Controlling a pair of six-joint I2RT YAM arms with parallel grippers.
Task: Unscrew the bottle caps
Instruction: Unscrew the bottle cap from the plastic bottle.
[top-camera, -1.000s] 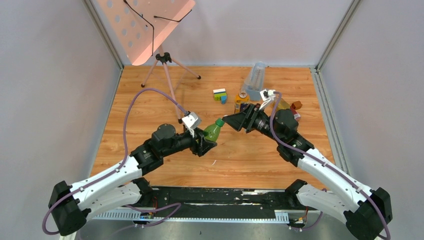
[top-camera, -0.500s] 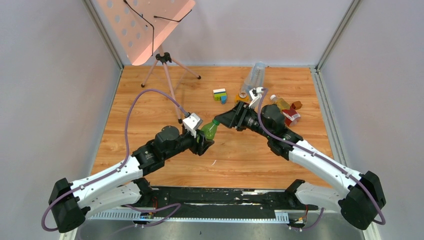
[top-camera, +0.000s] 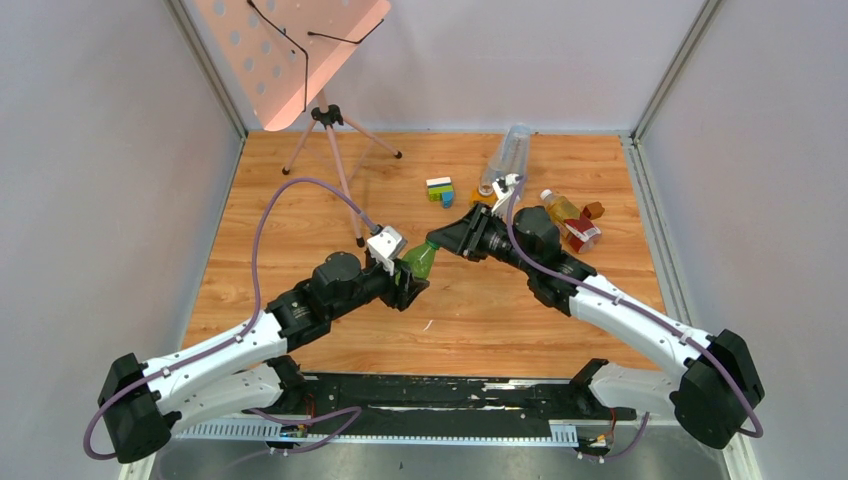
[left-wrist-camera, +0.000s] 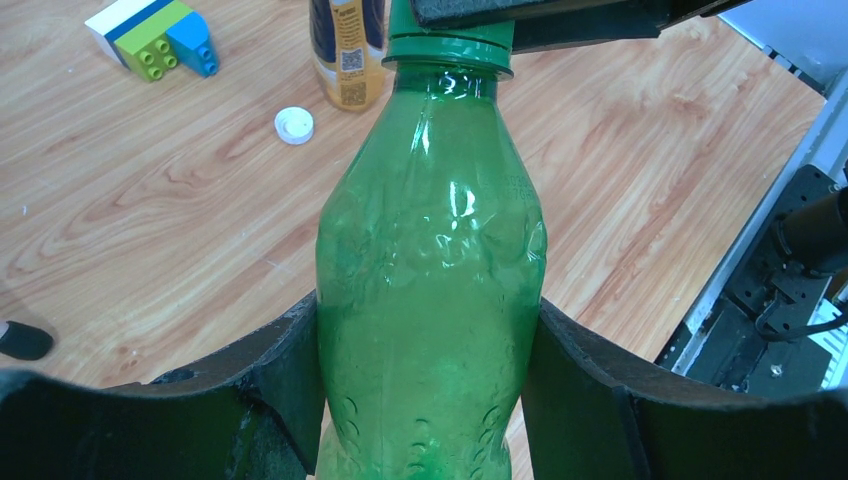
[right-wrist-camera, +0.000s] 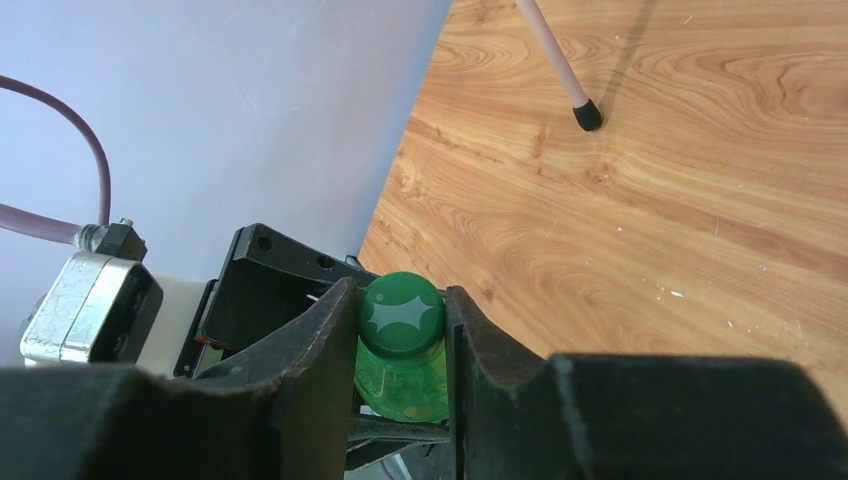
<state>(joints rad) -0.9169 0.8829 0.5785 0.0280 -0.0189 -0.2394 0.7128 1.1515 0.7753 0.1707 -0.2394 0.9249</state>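
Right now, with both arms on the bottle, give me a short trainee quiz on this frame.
1. True or false: the right pincer is closed on the green cap.
2. What does the left pincer hold? A) the toy bricks B) the green bottle C) the clear container
3. What colour is the loose cap lying on the table near the yellow-label bottle?

Key: 1 true; 2 B; 3 white.

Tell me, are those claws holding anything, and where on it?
The left gripper clamps the green bottle around its body; the right gripper is shut on its green cap.
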